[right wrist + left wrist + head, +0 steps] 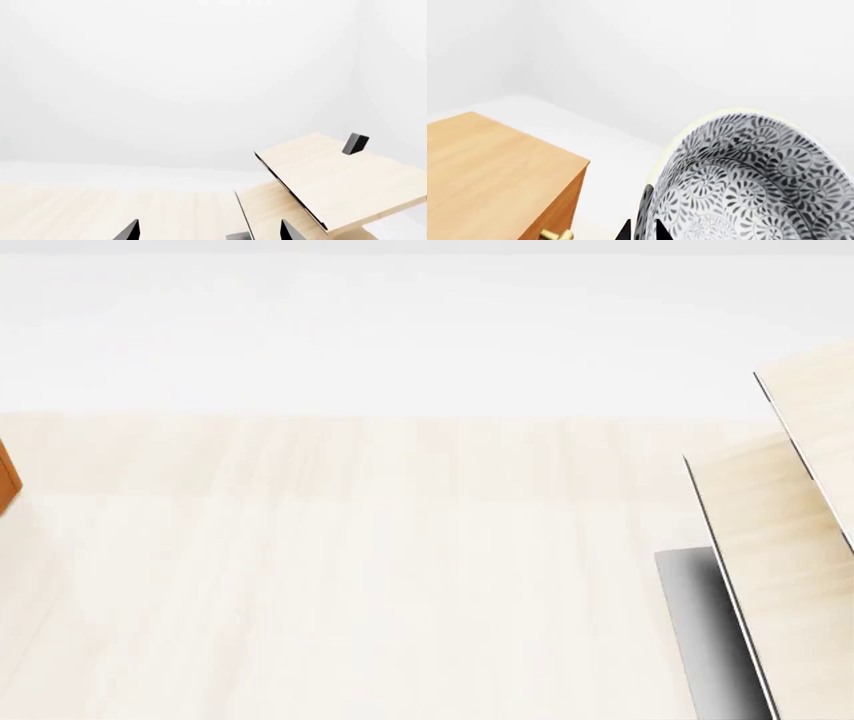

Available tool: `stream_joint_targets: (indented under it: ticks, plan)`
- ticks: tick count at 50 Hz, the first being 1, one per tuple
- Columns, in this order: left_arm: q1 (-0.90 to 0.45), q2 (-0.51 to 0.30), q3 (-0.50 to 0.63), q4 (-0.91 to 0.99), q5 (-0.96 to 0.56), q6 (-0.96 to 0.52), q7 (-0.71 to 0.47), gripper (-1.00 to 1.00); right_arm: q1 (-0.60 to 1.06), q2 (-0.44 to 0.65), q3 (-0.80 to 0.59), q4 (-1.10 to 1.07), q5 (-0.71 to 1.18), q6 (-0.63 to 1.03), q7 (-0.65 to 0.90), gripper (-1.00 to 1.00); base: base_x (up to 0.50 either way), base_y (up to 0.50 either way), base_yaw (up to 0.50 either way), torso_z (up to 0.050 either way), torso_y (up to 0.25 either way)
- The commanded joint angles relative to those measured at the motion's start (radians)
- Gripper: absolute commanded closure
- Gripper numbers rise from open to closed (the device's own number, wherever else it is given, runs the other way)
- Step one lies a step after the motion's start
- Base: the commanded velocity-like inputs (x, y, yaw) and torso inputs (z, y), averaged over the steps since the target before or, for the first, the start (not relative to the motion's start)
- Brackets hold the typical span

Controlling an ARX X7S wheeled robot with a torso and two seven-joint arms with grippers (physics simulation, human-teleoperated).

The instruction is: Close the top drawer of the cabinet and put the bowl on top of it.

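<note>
White room: one bowl (747, 180), one cabinet (490, 170)

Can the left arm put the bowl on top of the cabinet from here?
Probably yes. The left end effector grips the bowl by its rim, above and beside the cabinet, whose top looks bare, with nothing visible between them.

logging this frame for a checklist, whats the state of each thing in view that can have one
bowl: lifted and tilted, rim pinched by the left tool, not yet on the cabinet
cabinet: top bare where visible, bowl beside it in the left wrist view
top drawer: front mostly out of frame, only a brass handle end shows; open or closed cannot be told
right tool: open, holding nothing
pale wood rack: standing on the table, panels slanted
</note>
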Motion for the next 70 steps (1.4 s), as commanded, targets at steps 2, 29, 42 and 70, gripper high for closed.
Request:
stream_joint_targets:
  ticks: [2,29,42,70]
  plan:
    - [-0.012,-0.016,-0.023,-0.006,0.031,0.038,-0.05,1.0,-0.004,0.0,-0.004,0.003,-0.008,-0.004,0.004,-1.0,0.0,0.0,0.0,0.0,0.0]
    - [-0.102,-0.011,-0.014,-0.179,0.122,0.126,-0.014,1.0,0.047,0.005,-0.024,-0.024,0.005,0.074,0.04,-1.0,0.0,0.0,0.0,0.0,0.0]
    - [-0.146,0.016,0.027,-0.287,0.192,0.193,0.068,1.0,0.06,0.023,-0.027,-0.059,0.017,0.133,0.078,-1.0,0.0,0.0,0.0,0.0,0.001]
    - [-0.155,0.048,0.009,-0.489,0.266,0.356,0.061,1.0,0.187,0.058,-0.096,-0.073,0.088,0.22,0.091,-1.0,0.0,0.0,0.0,0.0,0.0]
